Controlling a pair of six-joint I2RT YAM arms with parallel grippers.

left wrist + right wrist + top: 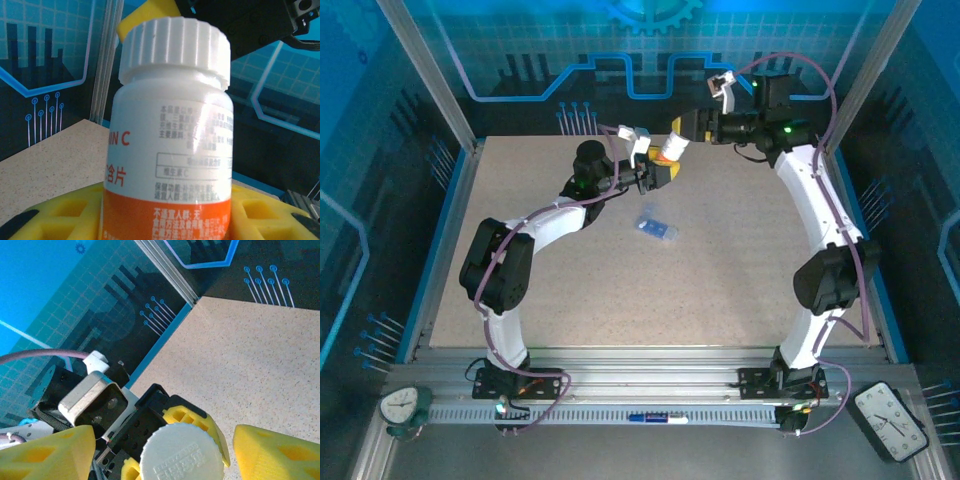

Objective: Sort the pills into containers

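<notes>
From above, the pill box is picked out lying flat on the table, near its middle, a translucent blue strip just nearer than both grippers and apart from them. In the same view the left arm is seen folded at a low elbow by the near left edge, its forearm stretched out over the middle of the table. The right arm is raised along the right side and bent back leftward at the far end, so that the two wrists meet over the far half of the table. Between them the bottle is held up off the surface. Up close in the left wrist view, the left gripper is seen clamped on the bottle's lower body, a yellow finger pressed against each flank. The printed white label, the orange band and the ribbed white cap are laid out plainly. In the right wrist view the cap is looked down upon, and there the right gripper is shown spread, a yellow finger on either side of the cap with a gap left at each. Nothing is gripped by it.
</notes>
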